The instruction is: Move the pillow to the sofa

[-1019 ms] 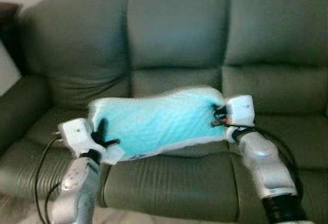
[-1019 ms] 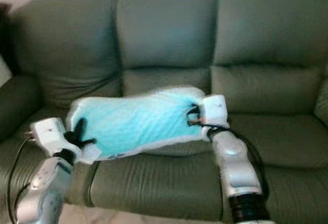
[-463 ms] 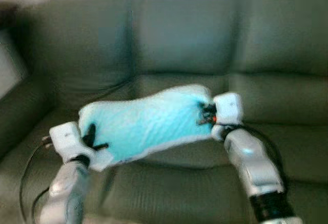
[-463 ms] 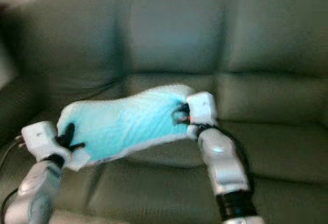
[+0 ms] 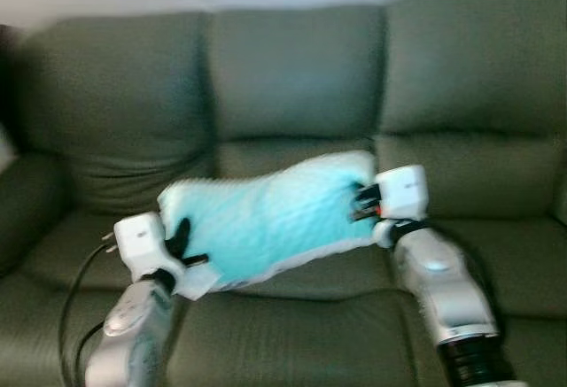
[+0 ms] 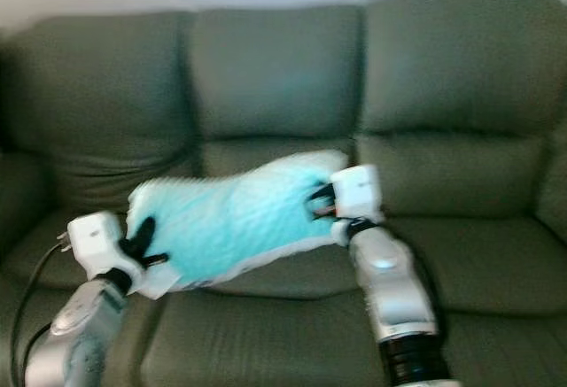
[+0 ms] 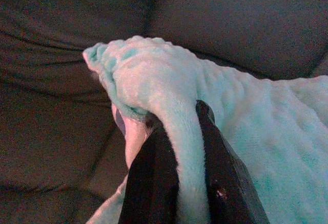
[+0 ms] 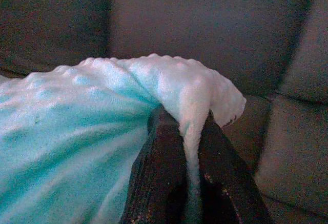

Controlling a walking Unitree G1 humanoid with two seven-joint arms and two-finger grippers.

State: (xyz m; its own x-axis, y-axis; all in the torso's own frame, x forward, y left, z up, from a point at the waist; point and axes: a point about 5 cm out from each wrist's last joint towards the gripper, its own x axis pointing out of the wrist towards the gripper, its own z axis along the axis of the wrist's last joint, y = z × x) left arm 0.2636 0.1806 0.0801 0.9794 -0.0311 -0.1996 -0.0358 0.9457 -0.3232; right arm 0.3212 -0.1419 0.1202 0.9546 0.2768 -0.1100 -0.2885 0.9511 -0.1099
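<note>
- Hanging between the two arms, the pillow sits in the air above the middle seat of the sofa, its left end lower than its right, not resting on the cushions.
- Both ends are pinched: the left gripper is closed on a fold at the near-left corner, and the right gripper is closed on the edge at the far-right end.
- In the left wrist view the fingers squeeze a thick roll of plush cloth; in the right wrist view the fingers clamp a thinner ridge of it.
- It looks light and very soft: the fabric bunches and the body sags between the holds, so it likely bends rather than keeps its shape.
- The fuzzy cover seems grippy, not slippery, and nothing about it looks breakable.
- Corner and edge holds suit it, though a thin pinch of cover could slide off the filling.
- Around it lie only the sofa's dark green seats, back cushions and armrest; nothing stands between the pillow and the seat below.
</note>
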